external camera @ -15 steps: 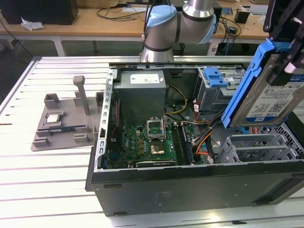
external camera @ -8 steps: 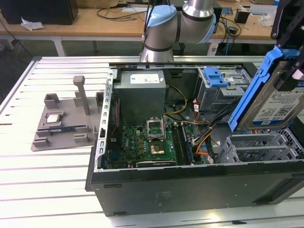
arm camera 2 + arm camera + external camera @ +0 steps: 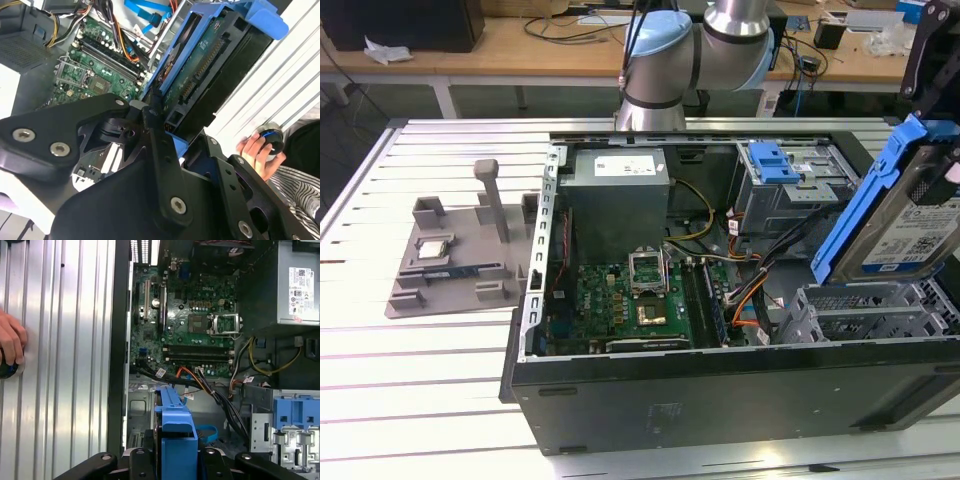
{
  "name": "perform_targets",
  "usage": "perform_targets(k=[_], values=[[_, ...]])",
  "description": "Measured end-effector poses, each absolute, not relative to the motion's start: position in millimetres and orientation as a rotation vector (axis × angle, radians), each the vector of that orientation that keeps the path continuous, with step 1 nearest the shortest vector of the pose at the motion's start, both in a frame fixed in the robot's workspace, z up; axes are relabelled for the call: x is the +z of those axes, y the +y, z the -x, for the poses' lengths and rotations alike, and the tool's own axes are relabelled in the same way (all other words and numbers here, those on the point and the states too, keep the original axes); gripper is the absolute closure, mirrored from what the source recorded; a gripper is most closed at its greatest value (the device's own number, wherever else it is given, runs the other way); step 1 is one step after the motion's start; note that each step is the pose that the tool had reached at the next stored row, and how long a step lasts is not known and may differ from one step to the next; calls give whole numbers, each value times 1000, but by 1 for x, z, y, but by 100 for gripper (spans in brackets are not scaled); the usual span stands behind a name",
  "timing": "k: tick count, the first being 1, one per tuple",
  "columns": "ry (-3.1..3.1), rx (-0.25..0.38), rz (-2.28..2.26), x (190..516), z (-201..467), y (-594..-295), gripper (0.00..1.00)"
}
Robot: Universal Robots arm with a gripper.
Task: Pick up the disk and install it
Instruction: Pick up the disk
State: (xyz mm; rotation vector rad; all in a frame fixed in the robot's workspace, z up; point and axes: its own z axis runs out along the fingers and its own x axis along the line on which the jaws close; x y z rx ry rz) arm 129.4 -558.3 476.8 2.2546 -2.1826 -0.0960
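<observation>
The disk (image 3: 908, 222) is a silver drive with a white and blue label, edged by blue plastic rails. It hangs tilted at the exterior view's right, over the metal drive cage (image 3: 860, 312) in the open computer case. My gripper (image 3: 932, 150) is shut on its upper end. In the second wrist view the black fingers (image 3: 155, 145) clamp the disk (image 3: 210, 65), whose circuit-board side shows. The first wrist view sees the disk (image 3: 175, 432) edge-on between the fingers (image 3: 137, 460), above the case interior.
The open case (image 3: 720, 385) holds a motherboard (image 3: 620, 300), a power supply (image 3: 618, 200) and cables. A bare blue bracket (image 3: 772, 160) sits in the upper bay. A grey fixture (image 3: 460, 255) with a chip lies at the exterior view's left. A person's hand (image 3: 10, 347) rests on the table.
</observation>
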Motion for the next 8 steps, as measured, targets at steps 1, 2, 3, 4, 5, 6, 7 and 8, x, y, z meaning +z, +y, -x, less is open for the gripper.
perform_targets(k=[1, 2, 3, 4, 5, 6, 7, 8], values=[[-2183, -96, -2254, 475, -131, -558, 63], [-2182, -96, -2254, 474, -132, -558, 63], [-2182, -95, -2254, 473, -133, -558, 63], [-2182, -95, -2254, 473, -134, -558, 63], [-2182, -95, -2254, 471, -135, -558, 63], [-2182, -95, -2254, 471, -136, -558, 63], [-2182, -95, -2254, 471, -136, -558, 63], [-2182, -95, -2254, 471, -136, -558, 63]])
